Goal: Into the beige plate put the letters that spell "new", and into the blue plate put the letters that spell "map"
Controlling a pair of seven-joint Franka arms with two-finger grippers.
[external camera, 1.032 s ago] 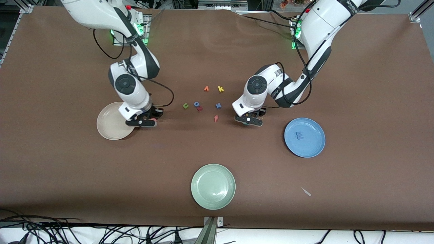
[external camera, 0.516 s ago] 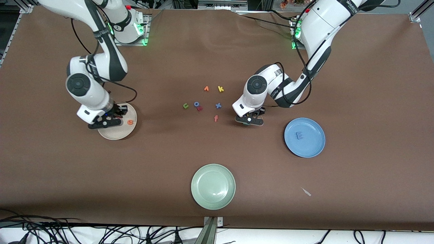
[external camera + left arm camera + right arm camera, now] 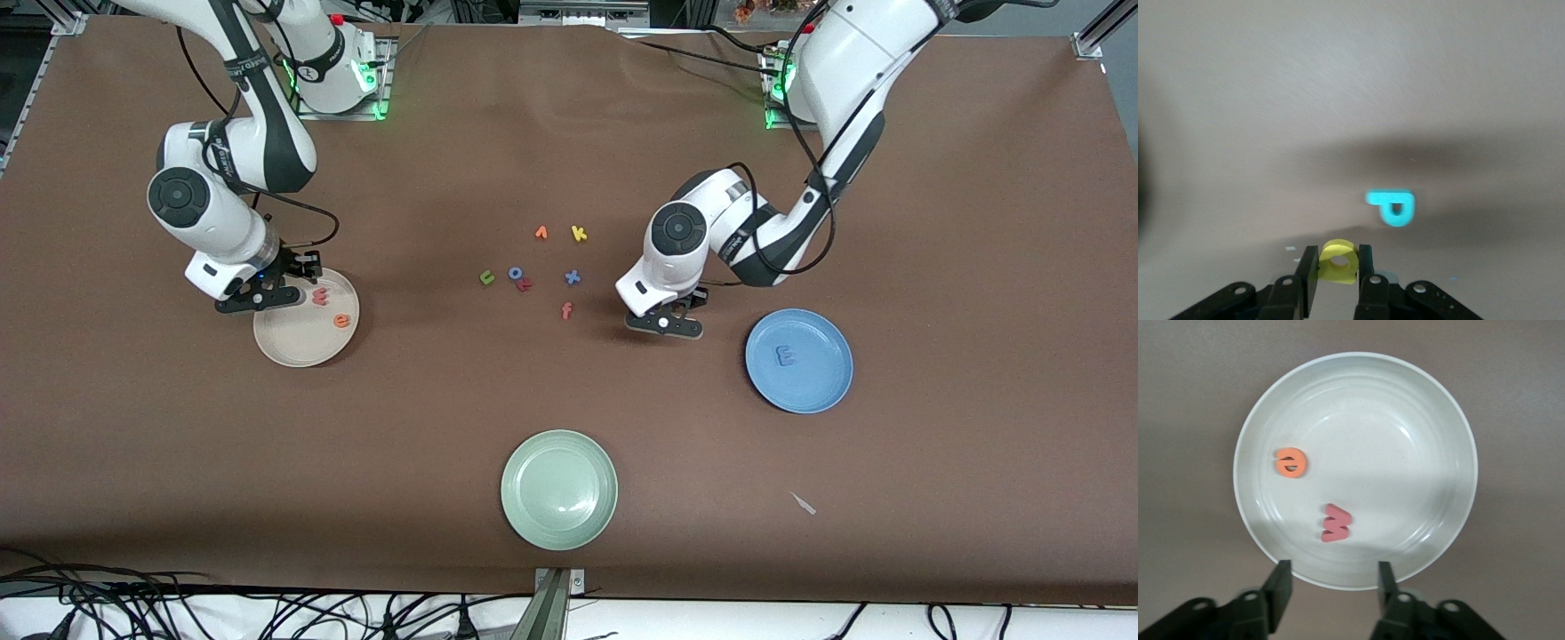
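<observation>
Change since earlier frame: pinkish-red w (image 3: 320,296) is now lying in the beige plate (image 3: 293,351), at frame left, beside the orange e (image 3: 341,320); right gripper (image 3: 258,298) is hovering over that plate's rim, fingers spread and empty.
Left gripper (image 3: 665,324): sitting right of frame centre, fingers pinching the yellow a (image 3: 1339,262); teal p (image 3: 1395,207) is lying on the table just beside it.
Blue plate (image 3: 827,391): at frame right, holding the blue m (image 3: 785,356).
Green n (image 3: 487,277): waiting at frame centre among spare letters.
Handling: foam letters look light and soft; pinching gently across the flat sides seems best.
</observation>
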